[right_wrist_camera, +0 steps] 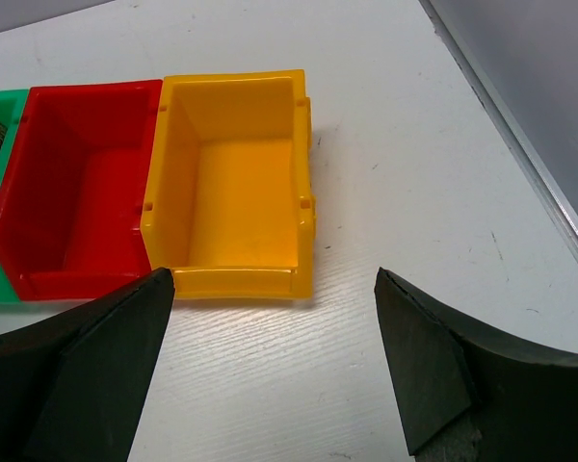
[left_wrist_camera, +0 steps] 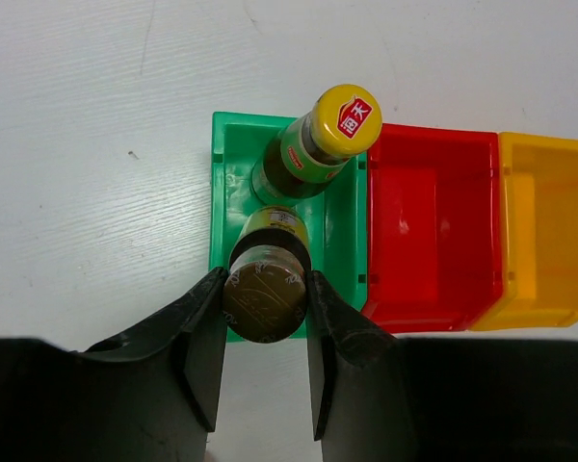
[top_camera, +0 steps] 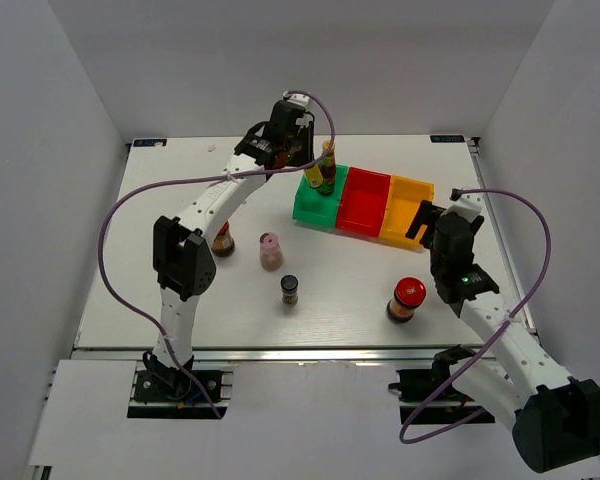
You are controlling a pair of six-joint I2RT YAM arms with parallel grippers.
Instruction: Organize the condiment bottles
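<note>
Closest to the left wrist lens, the left gripper [left_wrist_camera: 267,289] pinches the top of a slim dark bottle [left_wrist_camera: 274,226] over the green bin [left_wrist_camera: 229,164]. The yellow-capped bottle [left_wrist_camera: 345,120] stands in the bin just beyond. Only the top view shows the mid-counter jars: a red-lidded jar [top_camera: 222,241] half hidden by the arm, a pink-lidded jar [top_camera: 270,250], a black-lidded jar [top_camera: 290,289], and a second red-lidded jar [top_camera: 405,298] toward the near edge. The right gripper [right_wrist_camera: 275,281] gapes wide and empty before the orange bin [right_wrist_camera: 231,87], which sits beside the red bin [right_wrist_camera: 87,96].

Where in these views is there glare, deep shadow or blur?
Top external view: soft light, sharp throughout, faint shadows beside the pink-lidded jar. Left wrist view: slight glare on the yellow bottle cap; the left gripper, shut on a dark bottle, is almost featureless black. Right wrist view: the orange bin is sharp, the right gripper dark and slightly soft.
</note>
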